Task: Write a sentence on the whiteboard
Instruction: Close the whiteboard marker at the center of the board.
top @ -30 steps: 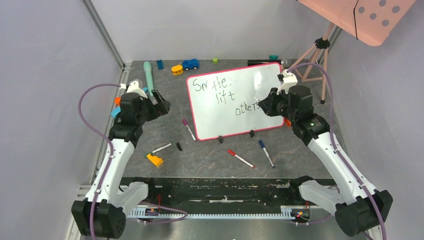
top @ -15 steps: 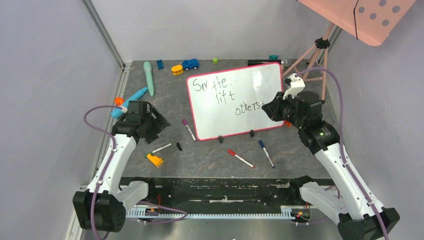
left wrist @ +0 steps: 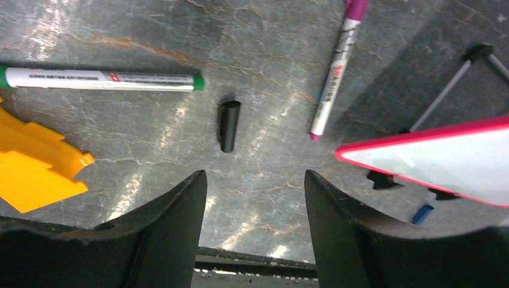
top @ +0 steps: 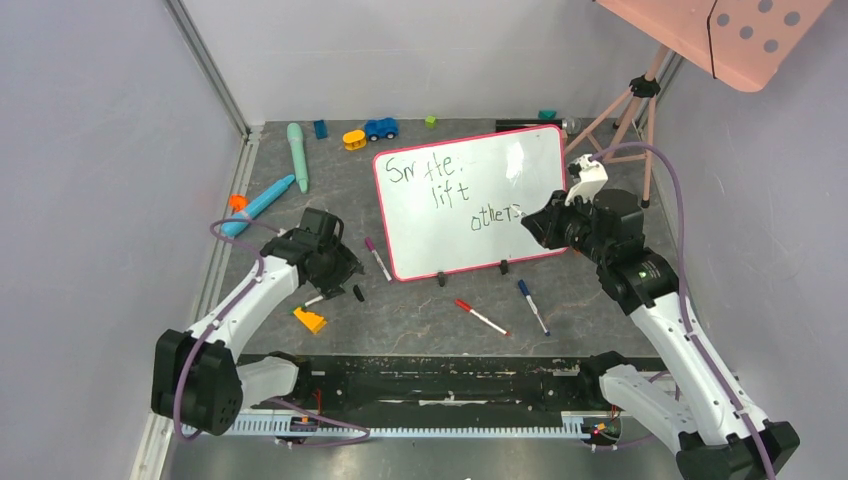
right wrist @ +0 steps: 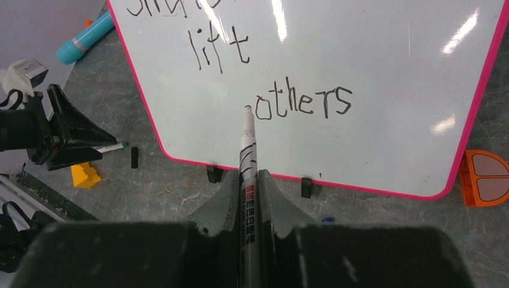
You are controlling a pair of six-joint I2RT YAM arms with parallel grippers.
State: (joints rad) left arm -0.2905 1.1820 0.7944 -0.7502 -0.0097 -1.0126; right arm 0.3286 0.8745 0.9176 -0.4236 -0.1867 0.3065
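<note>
The whiteboard [top: 480, 245] with a pink-red frame stands tilted at the back middle. The sentence [top: 440, 190] reads roughly "Sm tte. lift others" in three staggered black lines. My right gripper [top: 535, 222] is shut on a black-and-white marker [right wrist: 247, 150]. The marker's bare tip sits near the right end of "others" [right wrist: 303, 102]; I cannot tell whether it touches the board. My left gripper [left wrist: 255, 174] is open and empty, low over the table just in front of a black cap [left wrist: 228, 125]. The whiteboard's near corner [left wrist: 444, 162] also shows in the left wrist view.
A green-tipped marker [left wrist: 99, 79], a purple marker [left wrist: 336, 72] and a yellow piece [left wrist: 36, 174] lie near the left gripper. A red marker [top: 481, 317] and a blue marker [top: 532, 306] lie in front of the board. Toys [top: 381, 128] sit at the back. A tripod [top: 630, 120] stands at the back right.
My left arm has swung from the left edge down and inward to above the black cap. My right gripper has drawn slightly toward the front with the marker.
</note>
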